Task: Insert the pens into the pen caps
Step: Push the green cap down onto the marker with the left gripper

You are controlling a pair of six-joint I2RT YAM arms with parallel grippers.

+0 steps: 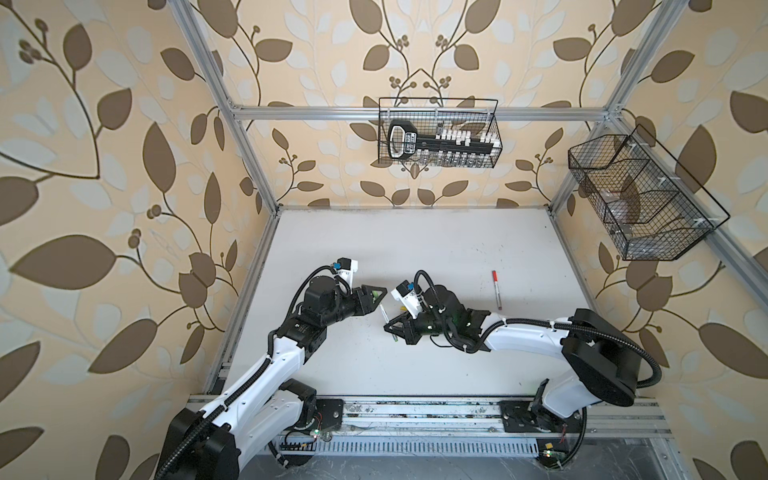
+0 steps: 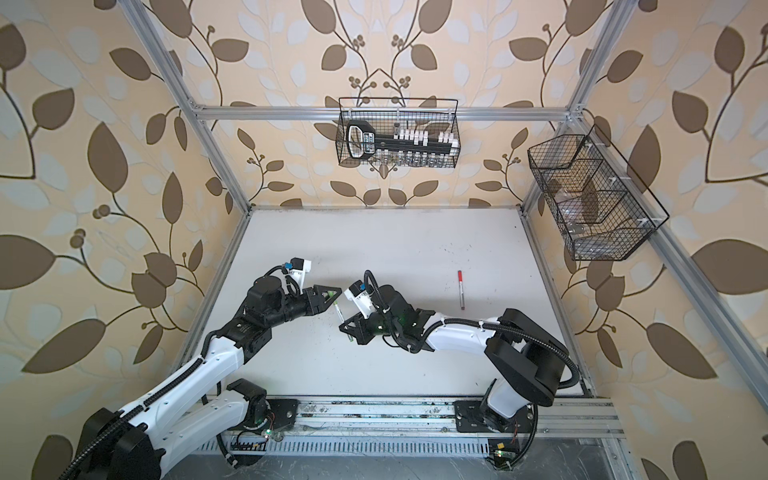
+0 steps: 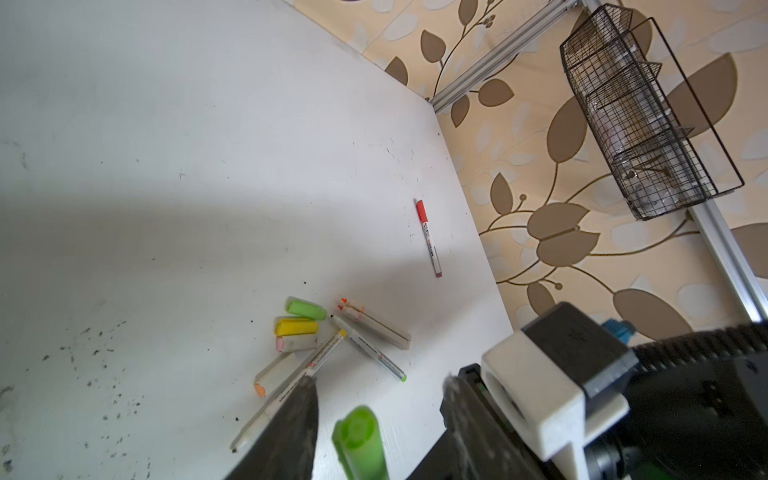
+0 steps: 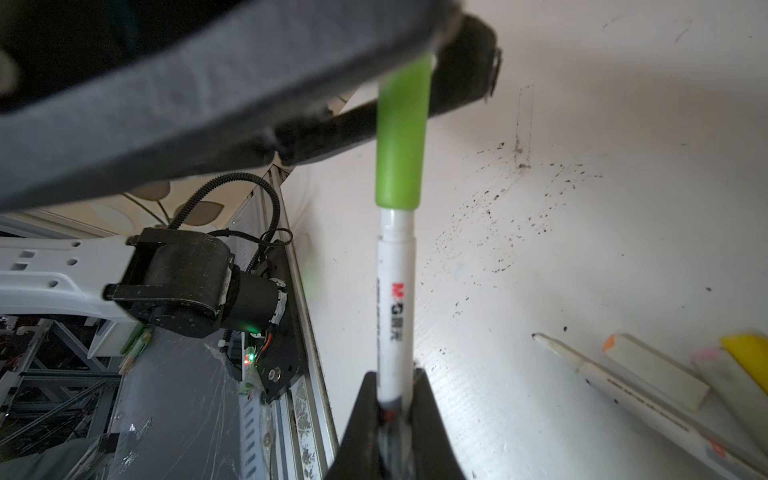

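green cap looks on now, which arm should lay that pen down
Right. The right jaws are shut on the barrel of the white pen, so that arm alone carries it; the left jaws stand apart either side of the green cap, gripping nothing.

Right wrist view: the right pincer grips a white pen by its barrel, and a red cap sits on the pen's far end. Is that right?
Not quite: the cap is green, not red, as the right wrist view shows. The right pincer does grip the white pen by its barrel.
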